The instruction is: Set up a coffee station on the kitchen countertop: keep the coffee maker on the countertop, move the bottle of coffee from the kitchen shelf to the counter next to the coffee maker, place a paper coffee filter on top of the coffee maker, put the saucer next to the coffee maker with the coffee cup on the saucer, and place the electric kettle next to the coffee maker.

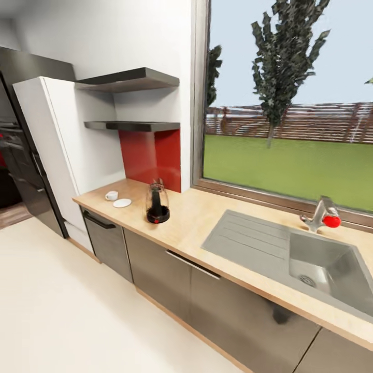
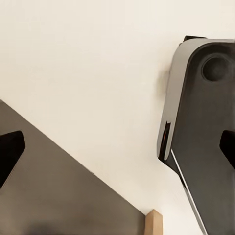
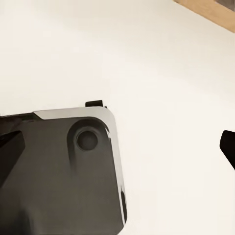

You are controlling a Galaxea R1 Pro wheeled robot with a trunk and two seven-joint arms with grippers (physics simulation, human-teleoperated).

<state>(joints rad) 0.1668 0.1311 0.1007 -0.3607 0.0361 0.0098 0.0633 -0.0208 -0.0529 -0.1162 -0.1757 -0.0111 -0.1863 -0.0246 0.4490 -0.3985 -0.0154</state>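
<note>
beige wood grain ran right across your head view: the kitchen countertop (image 1: 207, 220) sat on glossy grey cabinets (image 1: 160, 272), under a big window (image 1: 290, 98). the electric kettle (image 1: 157, 203) stood upright on it, near the red backsplash panel (image 1: 151, 155). toward the counter's far end you had the saucer (image 1: 122, 203) lying flat with the coffee cup (image 1: 111, 195) just beside it, on the counter and not on the saucer. the kettle was near those two but apart from them. two dark shelves (image 1: 132, 101) hung above that end, next to a tall white cabinet (image 1: 62, 150). the grey sink (image 1: 300, 256) with its red-knobbed tap (image 1: 325, 213) was set in the counter at the other side.

your left wrist view looked down at pale floor (image 2: 88, 73), with a grey cabinet face (image 2: 54, 191) and part of the robot's dark base (image 2: 200, 127). the left gripper (image 2: 117, 147) had its dark fingertips (image 2: 10, 149) at opposite edges, so it was spread wide with nothing in it.

right wrist view, same deal: floor (image 3: 147, 58), base (image 3: 63, 171), a sliver of wood edge (image 3: 210, 12). the right gripper (image 3: 117, 147) was spread wide too.
</note>
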